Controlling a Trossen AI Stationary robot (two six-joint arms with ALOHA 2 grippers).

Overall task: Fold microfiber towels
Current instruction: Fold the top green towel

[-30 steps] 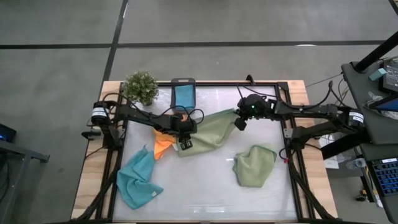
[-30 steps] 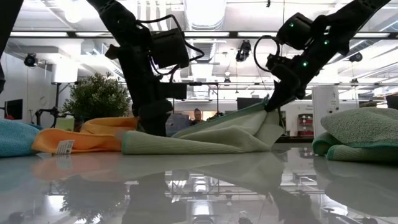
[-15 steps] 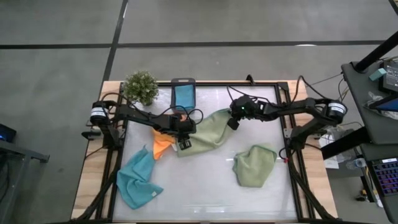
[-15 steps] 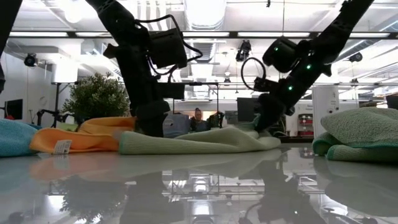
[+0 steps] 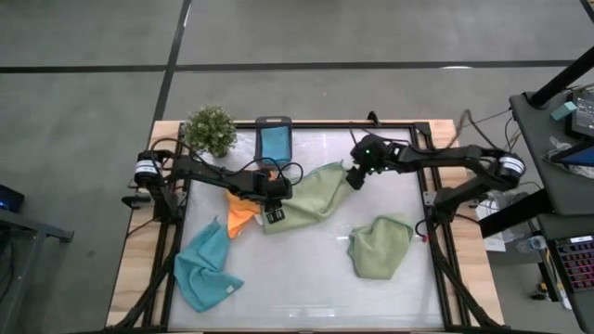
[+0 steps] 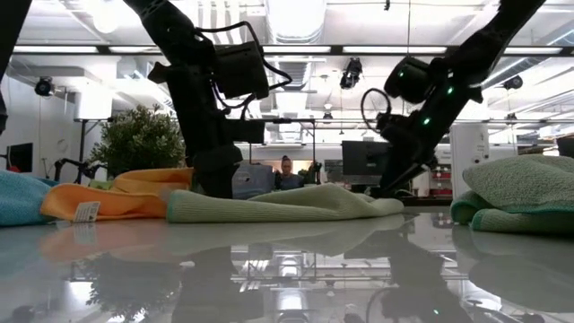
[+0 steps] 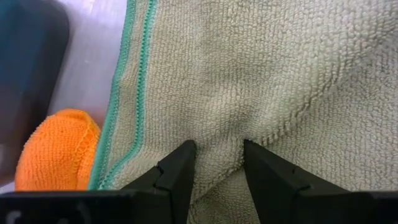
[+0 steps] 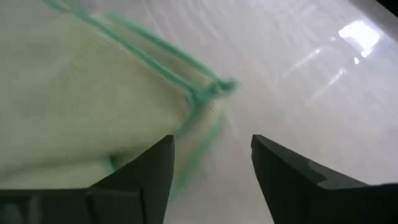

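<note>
A sage green towel [image 5: 314, 195] lies spread and partly doubled over near the middle of the high view, running from the centre up toward the upper right. The left gripper [image 5: 276, 215] sits at this towel's lower left end, and the left wrist view shows its two dark fingers [image 7: 177, 171] pressed into the pile with a small fold of the cloth [image 7: 261, 81] pinched between them (the jaws stand only narrowly apart, filled by the fabric). In the low view the same gripper [image 6: 213, 175] comes down onto the towel's left end [image 6: 278, 205].

The right gripper [image 5: 354, 176] hovers at the towel's upper right corner. Its fingers [image 8: 140, 180] stand apart in the right wrist view, with the green-edged corner [image 8: 211, 93] lying loose on the white table [image 8: 311, 74] between and ahead of them, held by nothing.

An orange towel [image 5: 242, 215] lies bunched just left of the left gripper, touching the sage one. A light blue towel [image 5: 206, 267] lies crumpled in the lower left of the high view. A second sage green towel [image 5: 379, 246] lies folded in the lower right centre, well apart from the first. Another blue towel [image 5: 275, 143] sits in a dark box [image 5: 275, 122] at the table's upper edge, beside a potted plant [image 5: 210, 129].
</note>
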